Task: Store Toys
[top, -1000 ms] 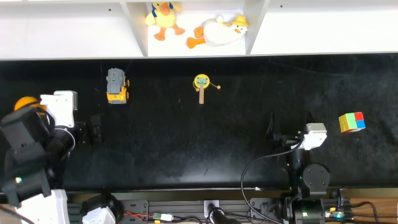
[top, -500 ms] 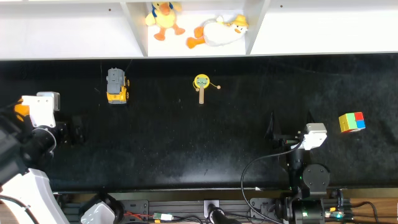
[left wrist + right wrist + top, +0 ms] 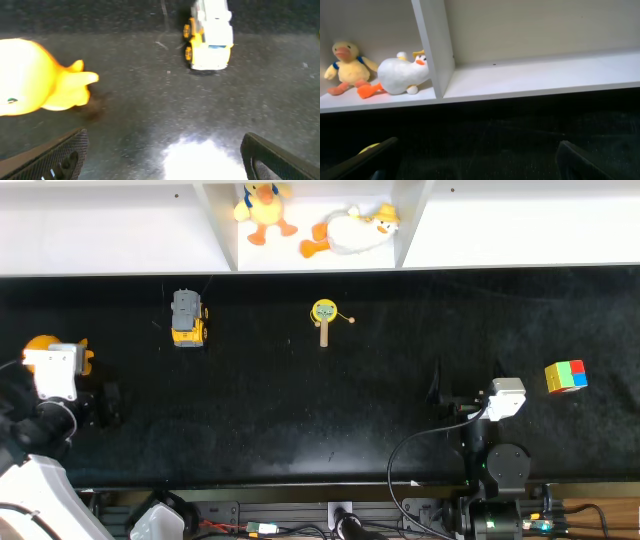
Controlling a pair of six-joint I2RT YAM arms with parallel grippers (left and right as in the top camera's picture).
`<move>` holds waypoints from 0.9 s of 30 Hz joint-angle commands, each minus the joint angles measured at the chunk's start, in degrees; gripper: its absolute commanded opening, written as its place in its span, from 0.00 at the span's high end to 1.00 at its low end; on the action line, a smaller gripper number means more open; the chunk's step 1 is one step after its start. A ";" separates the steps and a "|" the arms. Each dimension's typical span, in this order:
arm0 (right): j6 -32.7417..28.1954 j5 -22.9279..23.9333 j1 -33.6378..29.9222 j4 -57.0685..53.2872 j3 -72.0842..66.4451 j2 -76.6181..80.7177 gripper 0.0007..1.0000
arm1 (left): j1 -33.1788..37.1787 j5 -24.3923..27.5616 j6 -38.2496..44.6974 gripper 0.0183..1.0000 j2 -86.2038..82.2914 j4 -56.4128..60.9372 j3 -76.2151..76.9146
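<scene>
- The left claw (image 3: 98,405) is open wide and holds nothing.
- A round yellow toy (image 3: 30,90) lies on the black table (image 3: 300,420) near this claw, off to one side and not between its fingers.
- The toy truck (image 3: 210,40) sits farther ahead.
- The right claw (image 3: 475,165) is open too.
- It faces the white shelf (image 3: 432,50), where a yellow duck (image 3: 347,60) and a white duck (image 3: 400,75) sit.

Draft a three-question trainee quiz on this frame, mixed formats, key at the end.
1. True or false: the colour cube lies on the black table, outside the shelf.
2. Which toy is nearest the left end effector? A truck, B orange-yellow toy, C rattle.
3. How many plush toys sit in the shelf's middle compartment?
Key: 1 true; 2 B; 3 two.
</scene>
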 commanded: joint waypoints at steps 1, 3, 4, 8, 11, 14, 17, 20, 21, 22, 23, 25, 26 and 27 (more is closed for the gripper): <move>0.44 -0.02 -0.13 0.31 -0.55 -0.52 0.00 | 2.91 0.70 2.03 0.01 1.22 1.40 1.95; 0.44 -0.02 -0.13 0.31 -0.55 -0.52 0.00 | 3.72 0.81 2.03 0.00 2.36 1.40 2.67; 0.46 -0.02 -0.13 0.31 -0.55 -0.52 0.00 | 4.11 0.79 2.03 0.00 2.99 1.33 3.06; 0.46 -0.02 -0.13 0.31 -0.55 -0.52 0.00 | 6.78 -0.28 2.05 0.00 4.92 0.50 4.17; 0.44 -0.02 -0.13 0.31 -0.55 -0.52 0.00 | 10.82 -0.09 3.67 0.00 6.10 -0.20 4.79; 0.46 -0.02 -0.13 0.31 -0.55 -0.52 0.00 | 13.97 0.59 7.06 0.00 7.06 -0.31 5.31; 0.46 -0.02 -0.13 0.28 -0.55 -0.52 0.00 | 15.23 0.48 10.12 0.00 8.09 -0.26 5.95; 0.44 -0.02 -0.13 0.31 -0.55 -0.52 0.01 | 15.39 -0.31 11.76 0.00 9.90 0.20 7.04; 0.44 -0.02 -0.13 0.31 -0.55 -0.52 0.01 | 15.39 -0.37 12.81 0.01 10.71 0.61 7.41; 0.44 -0.02 -0.13 0.31 -0.55 -0.52 0.00 | 15.39 -0.55 13.00 0.00 11.41 1.29 7.72; 0.44 -0.02 -0.13 0.31 -0.55 -0.52 0.01 | 15.39 -0.94 13.07 0.01 12.20 2.03 8.13; 0.46 -0.02 -0.13 0.31 -0.55 -0.52 0.00 | 15.39 -1.38 13.94 0.01 13.57 2.97 8.79; 0.44 -0.02 -0.13 0.31 -0.55 -0.52 0.00 | 15.39 -1.22 14.97 0.01 14.29 3.30 9.09; 0.44 -0.02 -0.13 0.31 -0.55 -0.52 0.00 | 15.39 -1.18 15.58 0.01 14.80 3.82 9.20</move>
